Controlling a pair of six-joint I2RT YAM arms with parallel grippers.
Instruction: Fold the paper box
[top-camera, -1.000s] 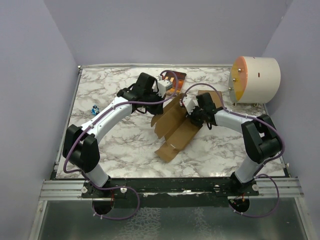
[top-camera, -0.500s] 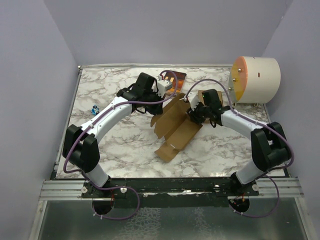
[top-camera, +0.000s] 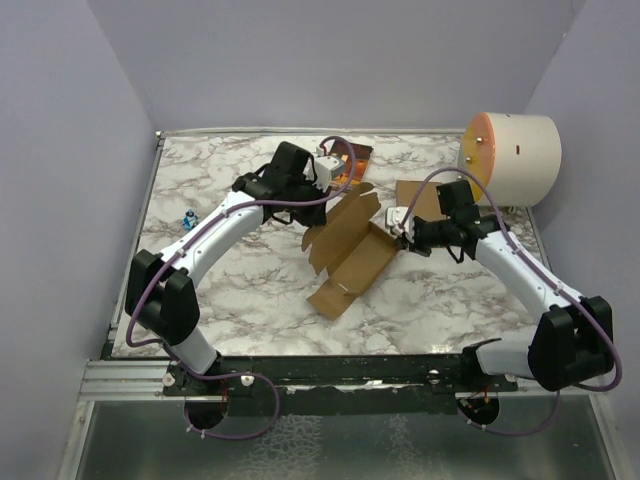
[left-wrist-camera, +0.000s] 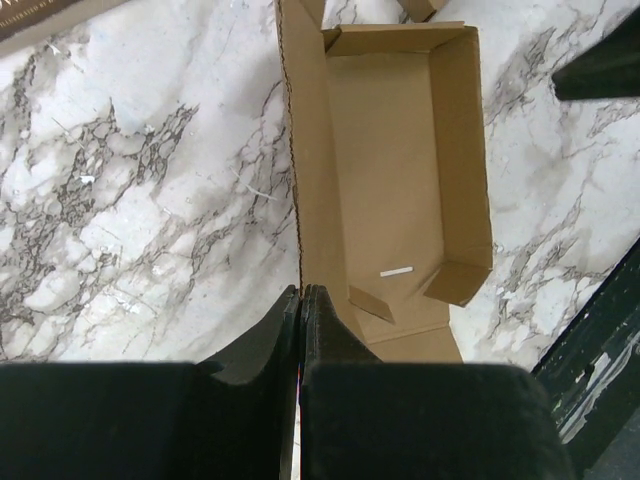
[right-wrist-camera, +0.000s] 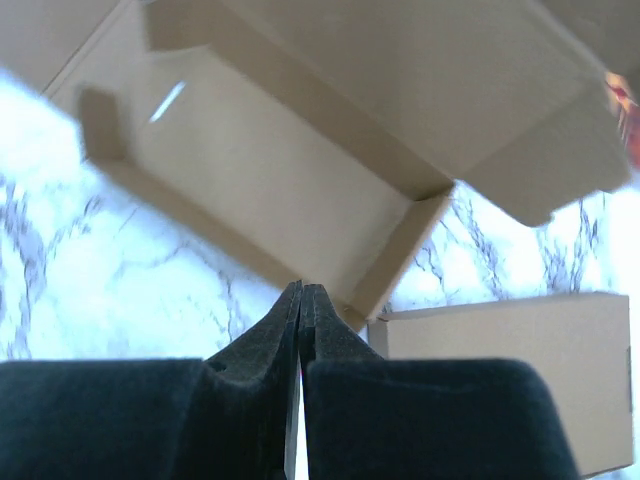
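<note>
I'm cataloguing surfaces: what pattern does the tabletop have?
The tabletop is white marble with grey veins; left wrist view shows it best.

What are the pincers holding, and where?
The left pincer pinches the paper box by its big flap's edge. The right pincer is shut at the box's wall; a hold cannot be told.

No legible text, number or brand in any view. Book (top-camera: 356, 160) at the far edge of the worktop (top-camera: 250, 300): picture cover, print too small to read. Left wrist view catches its dark edge (left-wrist-camera: 35, 15) with pale marks, too blurred to read. Paper box (top-camera: 345, 250): bare brown card
</note>
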